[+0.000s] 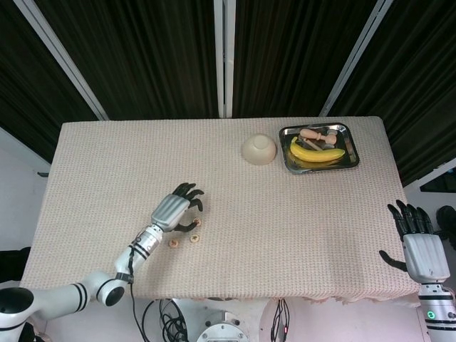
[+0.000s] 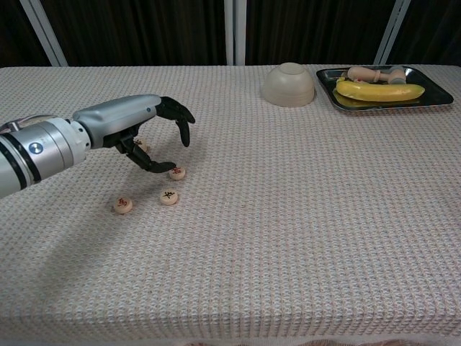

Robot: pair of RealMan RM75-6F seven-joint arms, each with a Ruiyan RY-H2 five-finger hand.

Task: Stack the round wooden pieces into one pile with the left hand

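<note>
Wooden pieces (image 2: 168, 197) lie unstacked near the table's (image 2: 302, 216) front-left edge. Left hand (image 2: 148, 130), fingers spread and holding nothing, hovers over one piece (image 2: 176, 172); next, I judge, comes pinching it.

Four little round wooden pieces, pale with red or black marks on top, all lying flat and unstacked on the cloth: one (image 2: 177, 172) right at my thumb tip, one (image 2: 168, 197) just nearer, one (image 2: 123, 205) further left, one (image 2: 140, 145) half hidden behind my fingers.
</note>
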